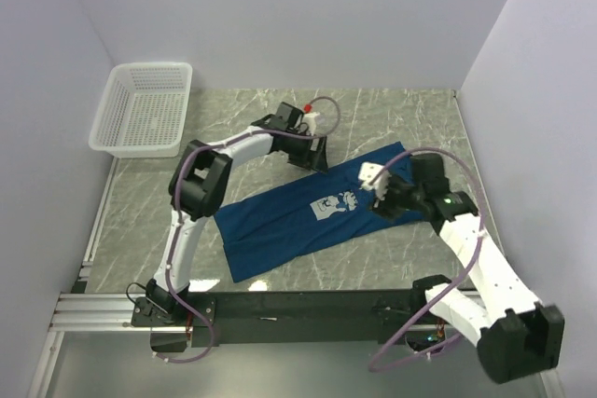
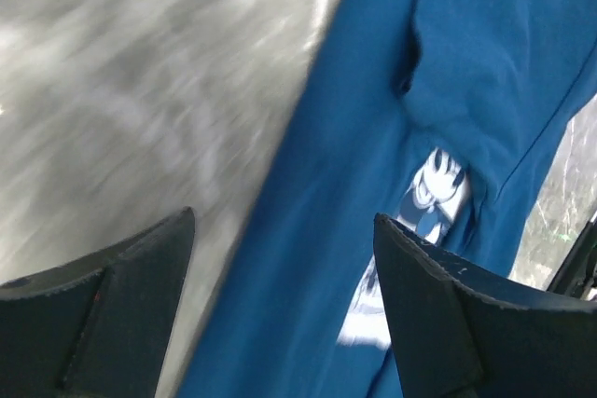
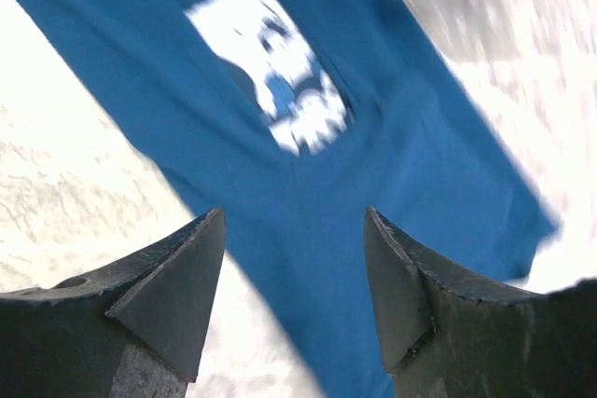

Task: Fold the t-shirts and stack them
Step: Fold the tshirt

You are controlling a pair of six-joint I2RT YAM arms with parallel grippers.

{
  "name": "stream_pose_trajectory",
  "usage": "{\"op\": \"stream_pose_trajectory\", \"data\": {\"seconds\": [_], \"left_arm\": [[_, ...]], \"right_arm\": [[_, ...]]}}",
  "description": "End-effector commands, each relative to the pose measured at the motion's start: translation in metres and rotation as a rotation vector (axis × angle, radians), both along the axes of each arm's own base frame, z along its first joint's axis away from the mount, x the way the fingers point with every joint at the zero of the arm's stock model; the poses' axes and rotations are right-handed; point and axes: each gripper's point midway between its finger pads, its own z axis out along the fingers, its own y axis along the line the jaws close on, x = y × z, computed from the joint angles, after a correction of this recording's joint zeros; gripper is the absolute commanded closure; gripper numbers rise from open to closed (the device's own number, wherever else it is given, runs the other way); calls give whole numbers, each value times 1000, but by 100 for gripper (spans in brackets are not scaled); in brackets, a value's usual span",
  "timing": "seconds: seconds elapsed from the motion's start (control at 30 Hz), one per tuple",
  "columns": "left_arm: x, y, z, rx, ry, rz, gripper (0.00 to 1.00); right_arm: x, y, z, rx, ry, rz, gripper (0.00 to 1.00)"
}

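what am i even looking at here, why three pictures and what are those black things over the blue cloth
These are two robot arms bolted to a marble-patterned table. The wide picture comes from a fixed camera above and behind them. The other two come from cameras on each wrist, so the black wedges are that arm's own fingers. A dark blue t-shirt with a pale print lies partly folded on the table, and a white basket sits in the far left corner. The left gripper and right gripper both stand open above the shirt, holding nothing.
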Motion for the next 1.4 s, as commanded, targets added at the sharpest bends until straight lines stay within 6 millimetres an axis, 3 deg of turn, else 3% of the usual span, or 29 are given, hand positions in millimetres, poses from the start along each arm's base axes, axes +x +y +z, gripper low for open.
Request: {"op": "stream_pose_trajectory", "data": {"seconds": [0.0, 0.03, 0.2, 0.3, 0.33, 0.4, 0.43, 0.5, 0.53, 0.67, 0.77, 0.87, 0.9, 0.97, 1.0, 1.2, 1.23, 1.27, 1.3, 1.37], "left_arm": [[5, -21, 8, 2, -47, -69, 18], [7, -26, 3, 6, -40, -83, 20], [-13, -40, -20, 50, 15, -156, 26], [-20, -43, -35, 88, 37, -166, 38], [-16, -43, -42, 112, 34, -153, 50], [-12, -39, -48, 150, 46, -121, 62], [-3, -38, -50, 176, 30, -92, 76], [0, -40, -47, 171, 26, -79, 87], [2, -41, -43, 164, 18, -76, 99], [7, -44, -26, 124, -6, -71, 100], [26, -34, -16, 108, -20, 5, 100], [63, -2, -10, 98, -23, 166, 100], [82, 20, -10, 104, -22, 240, 100], [99, 42, -11, 104, 3, 340, 100], [115, 68, -13, 127, -1, 418, 100], [144, 151, -21, 174, 30, 665, 100], [145, 154, -14, 149, 29, 665, 99], [146, 158, -10, 125, 29, 660, 95], [145, 159, -4, 101, 23, 651, 80], [141, 153, 9, 58, 9, 596, 66]], "right_arm": [[-11, -13, 6, 124, 71, -83, 33], [-4, -25, 10, 139, 64, -139, 33], [3, -40, 15, 198, 80, -201, 33], [3, -44, 16, 214, 78, -217, 33], [3, -45, 16, 218, 78, -220, 33], [2, -47, 16, 225, 81, -225, 33], [2, -48, 16, 228, 83, -229, 33], [1, -51, 14, 232, 91, -238, 33], [2, -53, 14, 233, 91, -243, 33], [5, -58, 12, 242, 106, -268, 33], [7, -61, 10, 240, 118, -280, 33], [8, -62, 8, 239, 125, -292, 34], [9, -63, 8, 236, 124, -295, 34], [12, -66, 6, 233, 131, -316, 34], [13, -66, 5, 231, 136, -319, 34], [19, -73, -4, 218, 173, -371, 34], [20, -73, -7, 219, 185, -379, 34], [18, -73, -10, 216, 202, -374, 33], [16, -66, -8, 236, 215, -334, 33], [2, -53, -14, 233, 251, -213, 33]]}}
